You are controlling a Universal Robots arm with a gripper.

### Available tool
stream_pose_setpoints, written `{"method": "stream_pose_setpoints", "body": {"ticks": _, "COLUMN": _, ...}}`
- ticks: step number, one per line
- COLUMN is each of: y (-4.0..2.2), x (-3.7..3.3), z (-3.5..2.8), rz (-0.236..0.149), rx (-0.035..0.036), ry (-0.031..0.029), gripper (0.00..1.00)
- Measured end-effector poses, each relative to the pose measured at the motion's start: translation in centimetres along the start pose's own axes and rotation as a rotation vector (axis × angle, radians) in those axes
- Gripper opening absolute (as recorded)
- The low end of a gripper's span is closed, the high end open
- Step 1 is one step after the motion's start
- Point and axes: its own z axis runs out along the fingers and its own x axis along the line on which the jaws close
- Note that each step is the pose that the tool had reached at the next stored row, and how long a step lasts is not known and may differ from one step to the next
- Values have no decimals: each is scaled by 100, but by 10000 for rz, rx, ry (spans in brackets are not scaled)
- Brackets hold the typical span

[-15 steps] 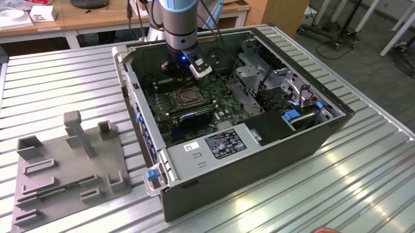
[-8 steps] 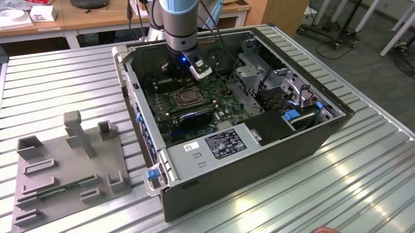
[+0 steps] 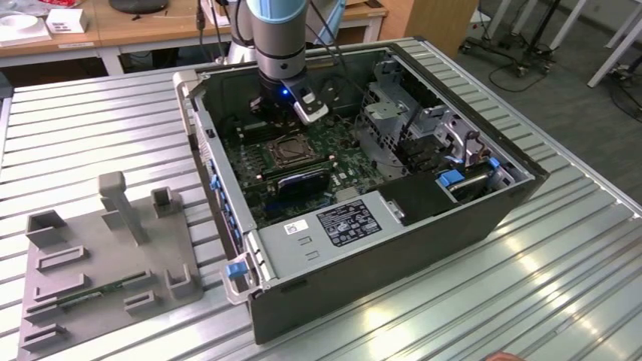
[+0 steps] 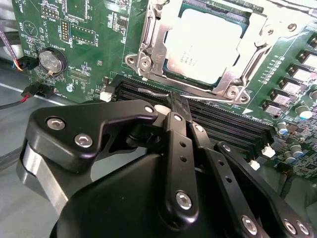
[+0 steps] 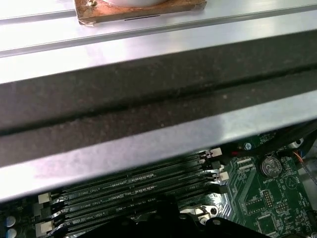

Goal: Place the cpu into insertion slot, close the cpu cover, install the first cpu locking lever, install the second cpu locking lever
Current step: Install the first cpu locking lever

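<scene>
Ribbed metal table (image 3: 80,128) is carrying an open computer case (image 3: 401,248) in the exterior view, and the arm (image 3: 276,37) is reaching down into it over the motherboard. In the second wrist view the cpu (image 4: 203,47) is sitting in its socket with the cpu cover (image 4: 148,39) lying flat around it, so 2 steps look done. The gripper (image 4: 177,101) is holding its fingers together at a thin wire lever (image 4: 153,92), though I cannot tell whether it is pinching it or whether either of the 2 levers is latched. In the first wrist view memory slots (image 5: 138,181) are running beneath the case wall (image 5: 148,99).
</scene>
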Motion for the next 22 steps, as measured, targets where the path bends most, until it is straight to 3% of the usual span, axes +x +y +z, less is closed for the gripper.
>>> {"method": "stream_pose_setpoints", "body": {"ticks": 22, "y": 22, "x": -33, "z": 17, "rz": 255, "rx": 27, "ry": -62, "gripper": 10}}
